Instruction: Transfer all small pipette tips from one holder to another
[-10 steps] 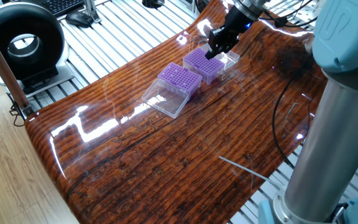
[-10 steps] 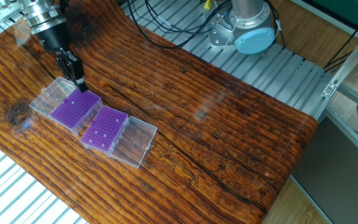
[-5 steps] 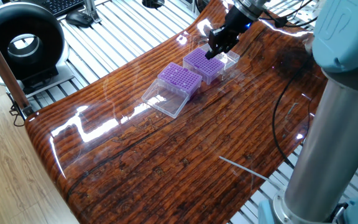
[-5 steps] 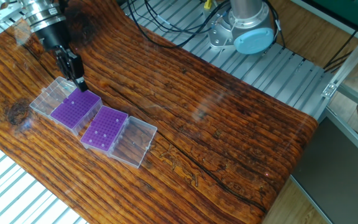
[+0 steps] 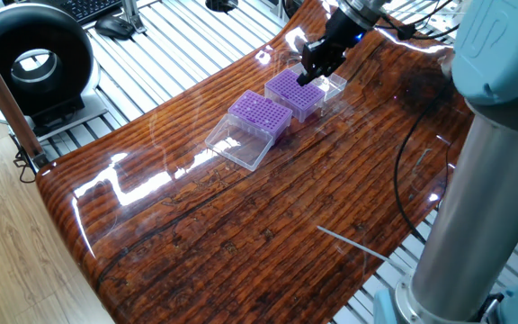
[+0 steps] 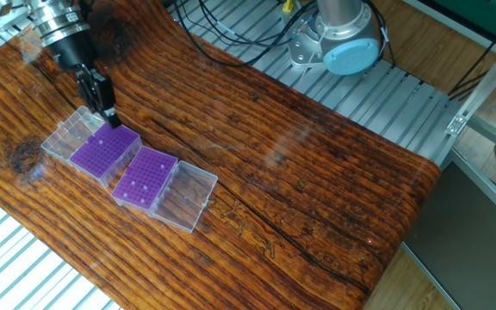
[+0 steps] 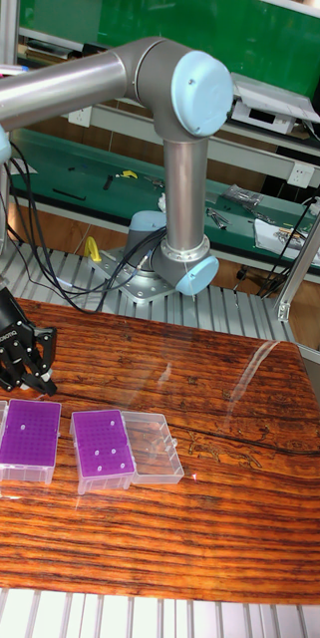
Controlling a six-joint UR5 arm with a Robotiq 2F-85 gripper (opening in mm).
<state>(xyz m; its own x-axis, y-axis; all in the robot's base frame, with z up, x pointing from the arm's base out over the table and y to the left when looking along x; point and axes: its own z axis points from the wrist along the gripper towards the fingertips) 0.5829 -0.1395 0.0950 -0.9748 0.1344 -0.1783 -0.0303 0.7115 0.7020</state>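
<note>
No text, label, brand or number reads clearly in any view, except the brand name ROBOTIQ on the gripper's (image 7: 18,364) body in the tall fixed view.

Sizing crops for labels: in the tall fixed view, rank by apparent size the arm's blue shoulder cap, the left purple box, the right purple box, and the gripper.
1. Blue shoulder cap, though its nearness to the camera is unclear.
2. Left purple box and right purple box: look alike.
3. Gripper, partly cropped.

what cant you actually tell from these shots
- Whether the gripper holds a tip: its jaws are too small and dark in both fixed views.
- How many small pipette tips sit in the purple box nearer the arm's base: only a few pale dots resolve.
- The other purple box: its holes are too fine to tell filled from empty.
</note>
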